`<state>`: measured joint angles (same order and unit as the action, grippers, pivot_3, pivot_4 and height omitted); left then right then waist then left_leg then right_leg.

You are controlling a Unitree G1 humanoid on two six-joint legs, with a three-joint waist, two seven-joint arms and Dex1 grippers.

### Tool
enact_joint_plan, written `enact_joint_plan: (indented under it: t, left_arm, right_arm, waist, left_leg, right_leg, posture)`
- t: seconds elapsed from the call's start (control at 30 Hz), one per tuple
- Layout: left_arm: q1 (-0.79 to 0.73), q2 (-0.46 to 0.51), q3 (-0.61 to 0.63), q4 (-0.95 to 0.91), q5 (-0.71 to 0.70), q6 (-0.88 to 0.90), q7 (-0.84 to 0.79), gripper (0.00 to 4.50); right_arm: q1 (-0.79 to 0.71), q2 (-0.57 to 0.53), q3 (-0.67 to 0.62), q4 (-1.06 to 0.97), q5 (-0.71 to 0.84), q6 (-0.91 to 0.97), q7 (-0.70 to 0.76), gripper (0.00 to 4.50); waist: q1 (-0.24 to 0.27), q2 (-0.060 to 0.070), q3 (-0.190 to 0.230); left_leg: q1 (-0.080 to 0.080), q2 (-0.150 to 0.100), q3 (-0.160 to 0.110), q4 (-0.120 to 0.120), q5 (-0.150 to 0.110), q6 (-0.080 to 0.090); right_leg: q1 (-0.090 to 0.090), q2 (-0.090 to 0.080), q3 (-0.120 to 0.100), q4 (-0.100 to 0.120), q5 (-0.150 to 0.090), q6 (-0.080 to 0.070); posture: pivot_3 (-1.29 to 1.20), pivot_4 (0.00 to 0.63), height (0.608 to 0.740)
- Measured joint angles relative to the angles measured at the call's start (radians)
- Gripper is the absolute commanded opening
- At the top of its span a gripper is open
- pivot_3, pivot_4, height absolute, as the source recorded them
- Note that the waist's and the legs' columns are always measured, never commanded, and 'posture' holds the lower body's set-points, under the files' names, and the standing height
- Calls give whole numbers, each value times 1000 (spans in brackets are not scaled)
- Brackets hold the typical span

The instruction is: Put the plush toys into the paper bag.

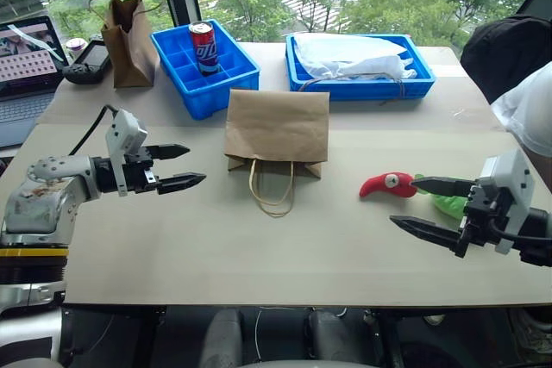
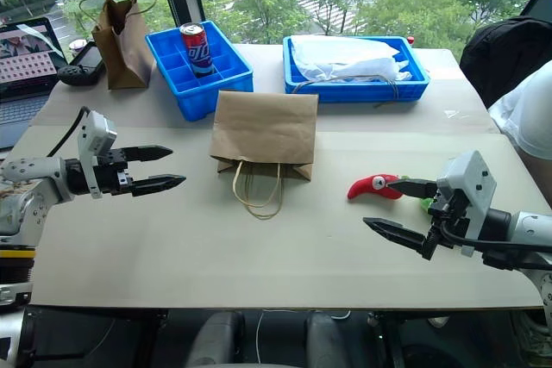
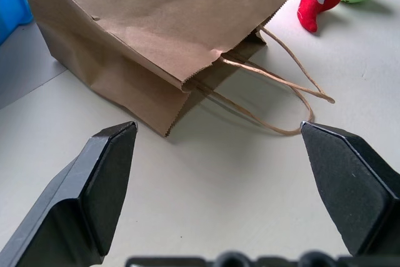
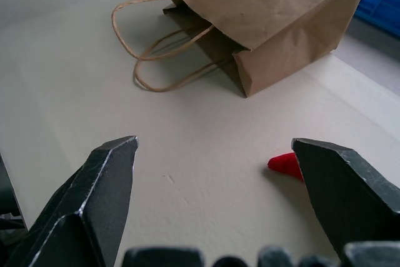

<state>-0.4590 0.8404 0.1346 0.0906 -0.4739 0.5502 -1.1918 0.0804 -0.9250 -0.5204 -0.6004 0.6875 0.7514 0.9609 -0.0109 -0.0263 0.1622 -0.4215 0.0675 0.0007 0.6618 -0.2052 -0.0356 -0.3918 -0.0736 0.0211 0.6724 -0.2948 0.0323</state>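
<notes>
From the head view, we see a wide, creased brown kraft paper bag (image 1: 277,131) lying flat on the pale matte worktop (image 1: 259,256), twine handles toward us. The left tool (image 1: 179,167) gapes empty well left of it. The right tool (image 1: 424,204), also spread empty, sits just beside the curved red plush chili (image 1: 387,184) and the fuzzy lime-green plush toy (image 1: 446,202).

In the left wrist view, the bag's mouth lies near ahead of the tool, both toys far beyond.

In the right wrist view, the chili's red tip peeks beside one finger (image 4: 350,186).
</notes>
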Motion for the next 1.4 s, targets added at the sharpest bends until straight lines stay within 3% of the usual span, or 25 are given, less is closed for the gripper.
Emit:
enact_joint_plan:
  t: [0.13, 0.27, 0.4, 0.6, 0.77, 0.8, 0.83, 0.9, 0.93, 0.97, 1.2, 1.3, 1.4]
  left_arm:
    - [-69, -7, -28, 60, 0, -26, -76, 4500]
    - [-245, -37, -119, 130, 21, -165, -245, 4500]
    - [-321, -93, -244, 254, 143, -373, -336, 4500]
    - [-514, -228, -419, 629, 427, -928, -313, 4500]
    - [-642, -323, -456, 874, 557, -1218, -200, 4500]
    - [-650, -343, -470, 905, 577, -1259, -183, 3981]
    - [-653, -357, -479, 932, 596, -1289, -170, 3872]
    - [-656, -389, -490, 990, 621, -1333, -160, 3090]
    - [-658, -396, -490, 1006, 626, -1342, -160, 2916]
    - [-665, -405, -488, 1028, 627, -1349, -163, 2412]
    - [-701, -426, -424, 1062, 568, -1326, -244, 32]
    - [-699, -439, -375, 1028, 486, -1205, -352, 32]
    - [-632, -413, -370, 821, 372, -980, -407, 32]
  right_arm:
    - [-51, -22, 74, 6, -28, -27, 3, 4398]
    - [-208, -43, 198, -39, 16, -16, -1, 4398]
    - [-282, -43, 253, -80, 110, 68, -45, 4398]
    - [-334, -2, 316, -120, 150, 133, -173, 4398]
    - [-298, -2, 311, -132, 143, 140, -245, 4398]
    - [-293, -2, 311, -134, 140, 143, -257, 4500]
    - [-290, -2, 309, -136, 139, 144, -267, 4500]
    - [-280, -2, 305, -142, 138, 144, -287, 4500]
    - [-273, -2, 302, -143, 138, 144, -291, 4500]
    - [-263, -3, 299, -146, 139, 144, -296, 4500]
    - [-203, -10, 265, -179, 141, 144, -321, 4500]
    - [-172, -11, 260, -187, 143, 144, -322, 4500]
    - [-108, -17, 251, -206, 153, 146, -315, 4500]
  waist:
    - [0, 0, 1]
    - [2, 0, 2]
    - [3, 0, 2]
    - [16, -1, 2]
    - [23, -1, 2]
    - [23, -1, 2]
    - [23, -1, 2]
    - [19, -2, 3]
    - [18, -2, 3]
    - [17, -2, 3]
    - [16, -2, 3]
    - [13, -2, 3]
    - [8, -2, 3]
  left_leg:
    - [0, 0, 0, 0, 1, 0]
    - [-1, 0, 0, 0, 4, -1]
    - [-2, -1, 0, 0, 3, 0]
    - [-6, -2, -1, 0, 3, 0]
    - [-10, -2, -1, 0, 3, 1]
    - [-11, -3, -1, 0, 3, 1]
    - [-12, -3, -1, 0, 3, 1]
    - [-14, -3, -1, 0, 3, 1]
    - [-14, -3, -1, 0, 3, 1]
    - [-14, -3, -1, 0, 3, 1]
    - [-14, -3, -2, 1, 4, 1]
    - [-14, -3, -2, 1, 4, 1]
    - [-14, -3, -3, 1, 4, 1]
  right_leg:
    - [-1, 0, 0, 0, 0, 0]
    - [0, 1, 0, 0, 1, -1]
    - [-1, 1, 0, -1, 1, -1]
    - [-4, 0, 1, -2, 2, 0]
    - [-8, 0, 1, -2, 2, 1]
    - [-9, -1, 1, -2, 2, 1]
    - [-9, -1, 1, -1, 2, 1]
    - [-13, 0, 1, 1, 2, 1]
    - [-13, 0, 1, 1, 2, 1]
    - [-13, 0, 1, 2, 2, 1]
    - [-13, 0, 1, 3, 2, 1]
    - [-13, 0, 1, 3, 2, 1]
    - [-12, 0, 1, 4, 2, 1]
  posture:
    - [0, 150, 698]
    - [0, 150, 698]
    - [0, 150, 698]
    - [0, 150, 698]
    - [0, 150, 698]
    - [0, 150, 698]
    - [0, 150, 698]
    - [0, 150, 698]
    - [0, 150, 698]
    - [0, 150, 698]
    - [0, 150, 698]
    - [0, 150, 698]
    - [0, 150, 698]
